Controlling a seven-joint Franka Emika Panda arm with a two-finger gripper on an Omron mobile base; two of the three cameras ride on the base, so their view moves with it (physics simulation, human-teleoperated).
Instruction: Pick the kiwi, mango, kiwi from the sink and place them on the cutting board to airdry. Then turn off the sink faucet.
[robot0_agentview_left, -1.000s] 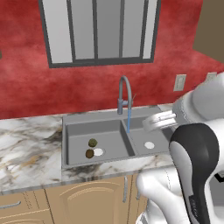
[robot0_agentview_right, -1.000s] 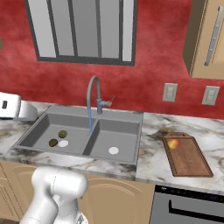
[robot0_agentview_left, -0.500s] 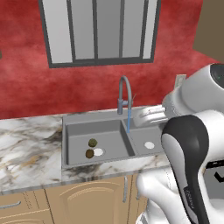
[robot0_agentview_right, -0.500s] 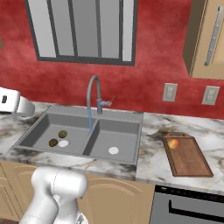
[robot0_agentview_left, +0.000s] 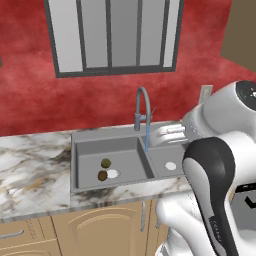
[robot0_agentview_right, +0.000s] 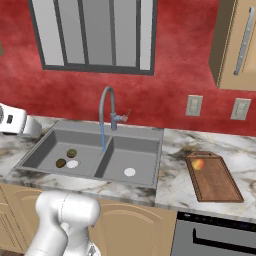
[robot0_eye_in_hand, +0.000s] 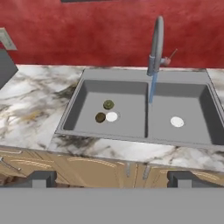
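Note:
The grey double-basin sink (robot0_eye_in_hand: 72, 114) (robot0_agentview_left: 75, 165) (robot0_agentview_right: 35, 155) holds two kiwis in its left basin. The olive-green one (robot0_eye_in_hand: 108, 104) (robot0_agentview_left: 106, 163) (robot0_agentview_right: 72, 153) lies just behind the darker brown one (robot0_eye_in_hand: 100, 117) (robot0_agentview_left: 102, 175) (robot0_agentview_right: 61, 163), beside the white drain. The mango (robot0_agentview_right: 198, 163) rests on the far end of the reddish-brown cutting board (robot0_agentview_right: 215, 181), right of the sink. Water streams from the gooseneck sink faucet (robot0_eye_in_hand: 157, 43) (robot0_agentview_left: 142, 107) (robot0_agentview_right: 106, 107). My gripper (robot0_eye_in_hand: 111, 178) is open and empty. It hangs in front of the counter edge, well back from the sink.
Marble counter (robot0_eye_in_hand: 30, 109) surrounds the sink. Wooden cabinet doors (robot0_eye_in_hand: 87, 173) lie below it. A dark appliance front (robot0_agentview_right: 215, 235) sits under the cutting board. Two wall outlets (robot0_agentview_right: 193, 105) are mounted above the board, and a wall cabinet (robot0_agentview_right: 237, 45) hangs at the upper right.
My arm has swung, and its upper part sits higher in the left base view. The fruits, the board and the running water are unchanged. The jaws stay open.

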